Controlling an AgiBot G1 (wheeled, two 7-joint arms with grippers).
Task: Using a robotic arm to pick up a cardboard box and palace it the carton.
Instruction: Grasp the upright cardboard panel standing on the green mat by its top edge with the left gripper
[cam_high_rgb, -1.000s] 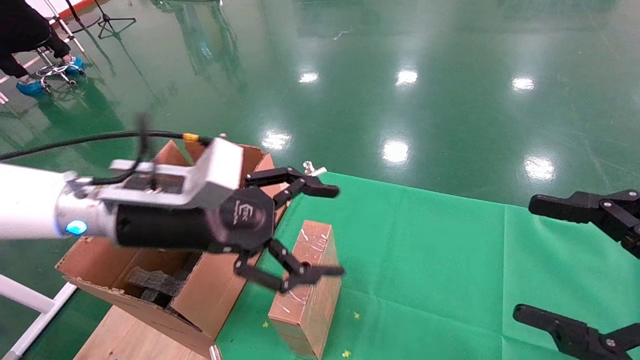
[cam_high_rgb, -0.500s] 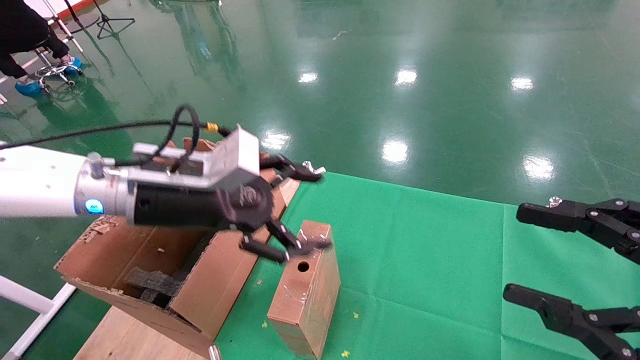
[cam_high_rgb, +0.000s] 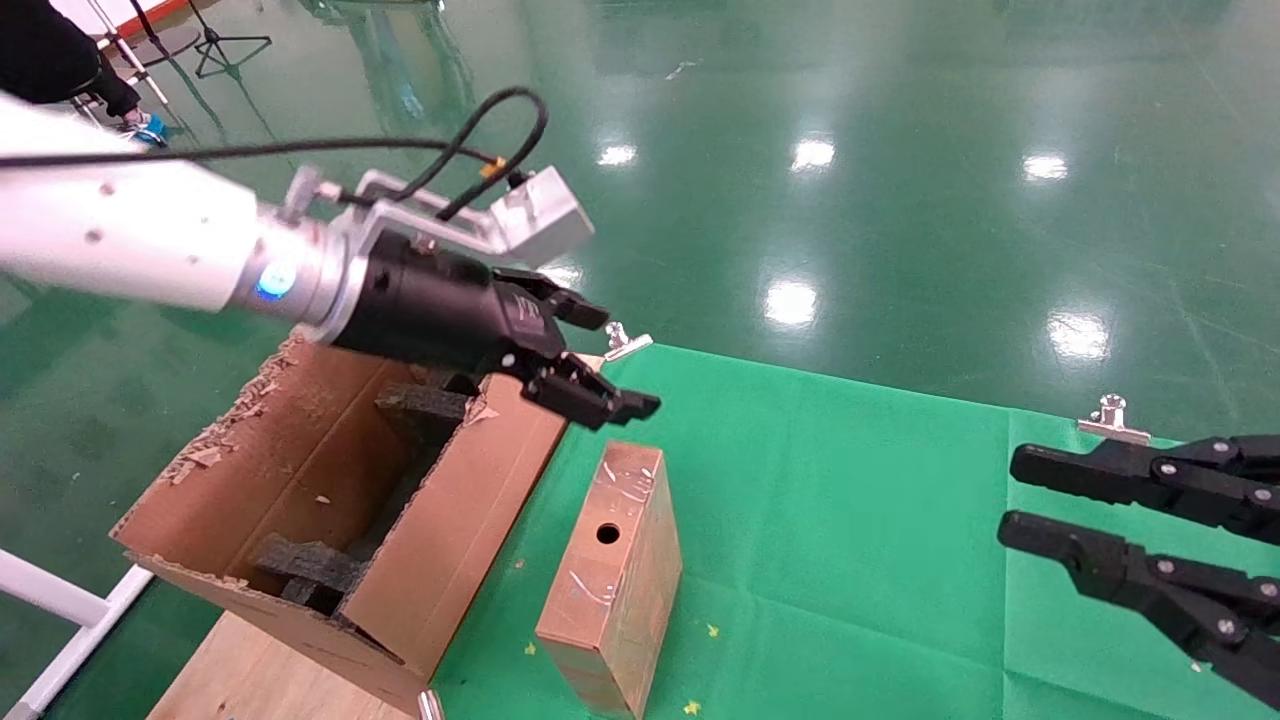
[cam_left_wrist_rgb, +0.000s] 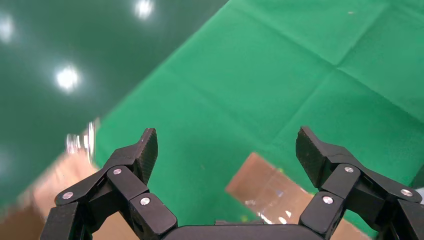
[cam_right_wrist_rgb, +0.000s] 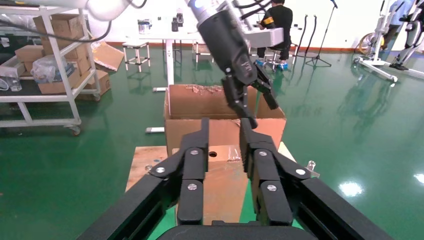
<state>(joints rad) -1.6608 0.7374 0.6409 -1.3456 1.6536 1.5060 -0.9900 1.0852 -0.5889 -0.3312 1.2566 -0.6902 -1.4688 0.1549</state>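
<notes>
1. One cardboard box (cam_high_rgb: 612, 575) lies on the green cloth (cam_high_rgb: 850, 520), just beside the carton (cam_high_rgb: 330, 500). The left gripper (cam_high_rgb: 590, 365), on the white robotic arm (cam_high_rgb: 130, 240), hangs in the air above the box's far end and the carton's near flap, touching neither; it holds nothing.

2. Two views agree in what they reveal of that gripper. In the head view its fingers stand apart, with a clear gap between them. The left wrist view shows the left gripper (cam_left_wrist_rgb: 227, 150) with fingers (cam_left_wrist_rgb: 145, 150) spread wide, and the far end of the cardboard box (cam_left_wrist_rgb: 272, 192) below and between them on the green cloth (cam_left_wrist_rgb: 260, 75).

3. The right gripper (cam_high_rgb: 1010, 500) is parked above the cloth, well apart from the box, its fingers parted a little and holding nothing. The right wrist view looks between the fingers of the right gripper (cam_right_wrist_rgb: 225, 132) and shows the cardboard box (cam_right_wrist_rgb: 220, 180), the carton (cam_right_wrist_rgb: 192, 102) behind it, and the left gripper (cam_right_wrist_rgb: 257, 107) above both.

4. The box's long axis runs from the robot's side outward, roughly parallel to the carton's side wall. The face with the round hole is turned upward. The box rests on a long narrow face.

5. Dark foam pieces (cam_high_rgb: 310, 565) lie inside the carton, whose torn flaps stand open.
</notes>
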